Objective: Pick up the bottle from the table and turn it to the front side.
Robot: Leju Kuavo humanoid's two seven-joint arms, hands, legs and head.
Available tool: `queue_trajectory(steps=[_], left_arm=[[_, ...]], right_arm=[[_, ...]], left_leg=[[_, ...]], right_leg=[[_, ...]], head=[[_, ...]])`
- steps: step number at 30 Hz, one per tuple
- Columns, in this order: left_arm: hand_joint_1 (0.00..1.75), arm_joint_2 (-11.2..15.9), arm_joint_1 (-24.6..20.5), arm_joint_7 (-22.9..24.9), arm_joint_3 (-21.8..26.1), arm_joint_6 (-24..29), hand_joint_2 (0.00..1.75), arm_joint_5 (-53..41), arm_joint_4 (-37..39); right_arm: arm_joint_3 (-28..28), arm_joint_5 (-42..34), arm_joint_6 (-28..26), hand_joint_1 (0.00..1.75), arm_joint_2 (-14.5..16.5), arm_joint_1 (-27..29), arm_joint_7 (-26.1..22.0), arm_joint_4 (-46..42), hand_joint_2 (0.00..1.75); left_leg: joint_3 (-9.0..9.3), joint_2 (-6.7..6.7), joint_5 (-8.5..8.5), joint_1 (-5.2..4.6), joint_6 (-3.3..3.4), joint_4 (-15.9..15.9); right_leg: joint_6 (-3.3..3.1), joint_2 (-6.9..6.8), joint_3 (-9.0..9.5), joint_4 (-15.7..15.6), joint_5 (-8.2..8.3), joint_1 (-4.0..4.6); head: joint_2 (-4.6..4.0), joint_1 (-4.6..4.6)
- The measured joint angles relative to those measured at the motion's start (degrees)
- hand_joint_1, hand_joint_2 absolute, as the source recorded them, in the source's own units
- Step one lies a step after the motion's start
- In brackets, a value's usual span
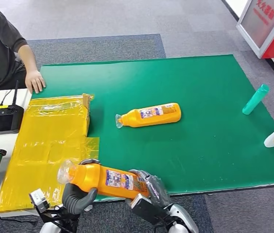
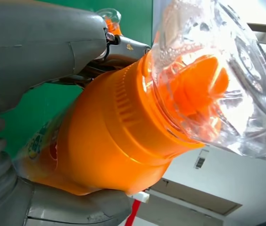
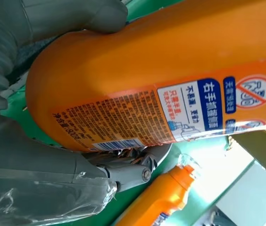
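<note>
**Observer:** Where's the bottle?

**Operator:** I have the orange bottle (image 1: 102,178) lifted off the desk (image 1: 216,145), lying sideways at the lower centre of the head view. My left robot hand (image 1: 77,198) wraps the neck end just behind the clear cap (image 1: 64,171); my right robot hand (image 1: 151,190) clamps the base end. Both are closed around it.

**Observer:** Why both hands?

**Operator:** I reckon holding each end lets me roll it about its long axis. The right wrist view shows small print and a barcode (likely the back label), so the front isn't facing me yet.

**Observer:** And the other one?

**Operator:** A second orange bottle (image 1: 150,115) lies mid-frame on the green mat, untouched.
</note>
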Motion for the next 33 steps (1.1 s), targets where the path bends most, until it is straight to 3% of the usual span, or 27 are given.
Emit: queue_trajectory(steps=[1,2,10,15,21,24,29,33], left_arm=[[1.75,-0.02,-0.20,0.03,-0.10,0.67,1.75,-0.66,-0.38],[1.75,-0.05,-0.46,0.12,-0.24,1.35,1.75,-1.38,-0.78],[1.75,-0.79,-0.20,0.58,-1.06,12.98,1.75,-12.50,-4.85],[1.75,-2.75,1.41,0.03,-0.80,20.73,1.75,-19.15,-12.94],[1.75,-3.99,2.55,0.04,-0.21,24.20,1.75,-22.62,-19.97],[1.75,-4.15,3.13,0.37,0.11,31.64,1.75,-31.05,-22.21],[1.75,-4.23,4.00,7.74,0.21,49.08,1.75,-56.19,-26.27],[1.75,-3.37,3.93,19.04,-0.49,56.08,1.75,-72.63,-27.17]], right_arm=[[0.05,0.55,-0.19,0.01,-0.03,0.05,-0.23,-0.60,1.75],[0.14,1.13,-0.21,0.00,-0.06,0.00,-0.40,-1.44,1.75],[0.39,2.88,0.22,0.00,-0.05,-0.35,-0.76,-8.01,1.75],[-0.11,3.78,-1.01,0.00,-0.05,0.98,-0.26,-11.27,1.75],[-0.69,4.25,-1.36,0.00,-0.05,1.97,0.26,-13.50,1.75],[-0.88,4.40,-1.75,0.00,-0.05,2.38,0.53,-14.13,1.75],[-1.20,4.45,-2.10,0.00,-0.05,3.06,1.05,-15.22,1.75],[-1.70,4.42,-2.25,0.00,-0.04,3.40,1.17,-15.76,1.75]], left_leg=[[0.00,0.00,0.00,0.00,0.00,0.00],[0.00,0.00,0.00,0.00,0.00,0.00],[0.03,0.01,0.02,0.00,0.03,0.00],[0.01,0.01,0.01,0.00,0.03,0.00],[0.02,0.01,0.02,0.00,0.02,0.00],[0.02,0.01,0.02,0.00,0.02,0.00],[0.02,0.01,0.02,0.00,0.03,0.00],[0.03,0.01,0.02,0.00,0.02,0.00]], right_leg=[[0.00,0.00,0.00,0.00,0.00,0.00],[0.00,0.00,0.01,0.00,0.00,0.00],[0.01,0.01,0.01,0.00,0.02,-0.01],[0.01,0.01,0.00,0.00,0.01,-0.01],[0.01,0.01,0.00,0.00,0.01,0.00],[0.01,0.01,0.00,0.00,0.02,0.00],[0.01,0.01,0.01,0.00,0.02,-0.01],[0.01,0.01,0.00,0.00,0.02,-0.01]], head=[[0.00,0.00],[0.00,0.00],[0.00,0.00],[0.00,0.00],[0.00,0.00],[0.00,0.00],[0.00,0.01],[0.00,0.01]])
